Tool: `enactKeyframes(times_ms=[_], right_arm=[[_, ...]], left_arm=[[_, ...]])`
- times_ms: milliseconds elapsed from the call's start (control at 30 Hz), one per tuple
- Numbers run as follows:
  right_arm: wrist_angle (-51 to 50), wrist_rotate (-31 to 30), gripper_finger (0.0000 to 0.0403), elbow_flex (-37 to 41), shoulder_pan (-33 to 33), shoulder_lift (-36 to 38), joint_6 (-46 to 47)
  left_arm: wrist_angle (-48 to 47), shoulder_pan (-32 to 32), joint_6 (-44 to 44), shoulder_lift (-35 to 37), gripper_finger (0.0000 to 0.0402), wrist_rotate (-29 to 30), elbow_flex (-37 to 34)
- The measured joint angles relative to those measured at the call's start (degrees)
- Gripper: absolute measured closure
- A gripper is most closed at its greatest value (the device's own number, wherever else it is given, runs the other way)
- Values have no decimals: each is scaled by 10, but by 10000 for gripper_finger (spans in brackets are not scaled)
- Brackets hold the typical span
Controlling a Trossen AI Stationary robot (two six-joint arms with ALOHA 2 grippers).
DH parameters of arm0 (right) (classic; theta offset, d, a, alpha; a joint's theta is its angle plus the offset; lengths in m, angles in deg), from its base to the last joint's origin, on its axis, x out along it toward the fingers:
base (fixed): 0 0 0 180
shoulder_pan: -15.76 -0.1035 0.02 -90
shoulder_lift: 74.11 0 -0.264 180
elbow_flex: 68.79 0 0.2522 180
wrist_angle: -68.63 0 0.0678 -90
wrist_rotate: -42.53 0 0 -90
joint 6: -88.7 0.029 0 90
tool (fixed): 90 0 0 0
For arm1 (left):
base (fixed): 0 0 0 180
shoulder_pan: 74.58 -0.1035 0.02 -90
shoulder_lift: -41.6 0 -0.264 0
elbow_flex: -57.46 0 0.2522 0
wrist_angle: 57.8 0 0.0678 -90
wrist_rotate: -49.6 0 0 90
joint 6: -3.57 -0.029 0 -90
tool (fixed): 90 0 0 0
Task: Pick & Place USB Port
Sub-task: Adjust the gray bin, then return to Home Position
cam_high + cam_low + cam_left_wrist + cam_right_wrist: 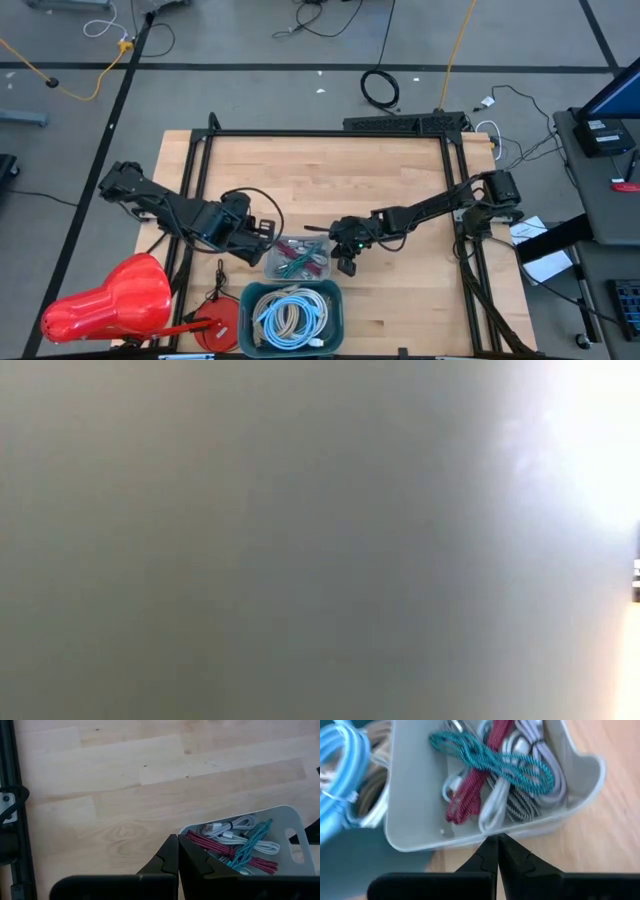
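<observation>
A small pale grey tray (pixel 298 258) stands on the wooden table and holds several USB cables: teal braided (pixel 492 760), red braided (pixel 470 790), white (pixel 225 827) and black-and-white striped (pixel 520 802). My left gripper (pixel 270 234) is shut and empty above the tray's far left corner; it also shows in the left wrist view (pixel 177 847). My right gripper (pixel 335 258) is shut and empty at the tray's right wall; it also shows in the right wrist view (pixel 497 845). The low view is blocked by a grey blur. My left gripper's shut fingertips (pixel 172 845) show by the tray's corner (pixel 184 830) in the image; I cannot tell whether they touch it. My right gripper's shut fingertips (pixel 492 847) come slanting down from the table's right at the tray's outer wall (pixel 485 832); I cannot tell whether they touch it.
A teal bin (pixel 292 318) with coiled blue and beige cables stands at the near edge, just below the tray. A red rounded object (pixel 110 300) and a red disc (pixel 215 325) lie at the near left. Bare wood (pixel 340 180) lies toward the far edge.
</observation>
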Motion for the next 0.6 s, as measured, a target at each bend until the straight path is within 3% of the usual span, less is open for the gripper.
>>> enactKeyframes(times_ms=[300, 467, 600], right_arm=[[-18, 1, 403, -9, 6, 0, -11], [-41, 10, 403, -9, 6, 41, -39], [-75, -6, 403, -9, 16, 125, -84]], left_arm=[[-9, 0, 0, 0, 400, 16, 0], [-3, -6, 8, 14, 400, 114, 0], [24, -21, -56, 47, 401, 213, 0]])
